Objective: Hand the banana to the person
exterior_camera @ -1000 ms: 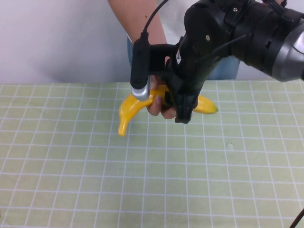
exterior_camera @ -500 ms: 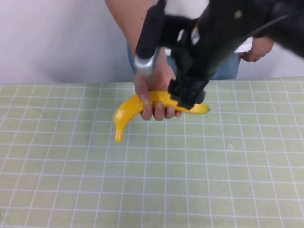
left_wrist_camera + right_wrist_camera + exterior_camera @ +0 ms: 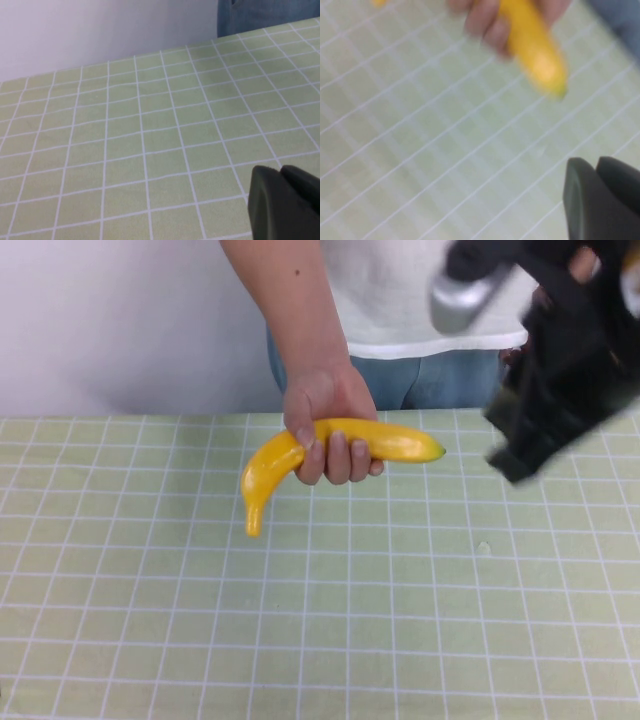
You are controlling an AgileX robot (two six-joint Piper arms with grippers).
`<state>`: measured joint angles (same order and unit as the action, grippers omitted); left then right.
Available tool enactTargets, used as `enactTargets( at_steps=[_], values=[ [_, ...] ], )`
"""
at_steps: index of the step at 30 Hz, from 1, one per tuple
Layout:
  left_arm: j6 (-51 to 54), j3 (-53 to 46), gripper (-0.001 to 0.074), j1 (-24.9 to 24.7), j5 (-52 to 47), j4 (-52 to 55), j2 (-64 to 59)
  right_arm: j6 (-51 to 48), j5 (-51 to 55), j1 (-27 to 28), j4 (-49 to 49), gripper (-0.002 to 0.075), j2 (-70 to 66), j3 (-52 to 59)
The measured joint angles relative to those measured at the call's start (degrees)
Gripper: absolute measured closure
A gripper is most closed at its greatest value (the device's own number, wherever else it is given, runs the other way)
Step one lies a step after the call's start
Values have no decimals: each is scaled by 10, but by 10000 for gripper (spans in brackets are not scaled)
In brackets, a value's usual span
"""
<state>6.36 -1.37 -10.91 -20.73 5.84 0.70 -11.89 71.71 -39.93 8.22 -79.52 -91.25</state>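
- From my seat the banana (image 3: pixel 340 445) is in the person's (image 3: pixel 420 300) hand (image 3: pixel 325 415), fingers wrapped round its middle, held above the far part of the checked mat (image 3: pixel 200 620), stem end drooping toward the left.
- The right gripper (image 3: pixel 520 455) hangs at the far right, well apart from the banana and holding nothing; it is a dark blur in the high view, but its fingers are shut.
- The left gripper (image 3: pixel 285 205) does not appear in the high view; its wrist camera shows only dark finger ends over bare mat, with the person's jeans at the far corner. It is clenched on nothing.
- I judge the handover as done: the fruit rests in the human grip alone.
- Main risk as I see it: the right arm is close to the person's torso and other hand at the far right, so a careless swing there could strike them.
- A second risk: steering back toward the banana would crowd the hand that holds it.
- Open room lies on the near side, where the mat shows no objects; the far edge meets a plain wall (image 3: pixel 120 320) on the left and the person at centre, so I would retreat toward the near right.
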Motion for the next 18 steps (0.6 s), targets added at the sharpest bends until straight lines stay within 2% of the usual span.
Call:
enactTargets(
  at_steps=[6,18],
  values=[
    [0,0,734,0,0,0,0,88,4,0,-21,732,48,104],
    [0,0,734,0,0,0,0,96,-9,0,31,732,35,134]
  ],
)
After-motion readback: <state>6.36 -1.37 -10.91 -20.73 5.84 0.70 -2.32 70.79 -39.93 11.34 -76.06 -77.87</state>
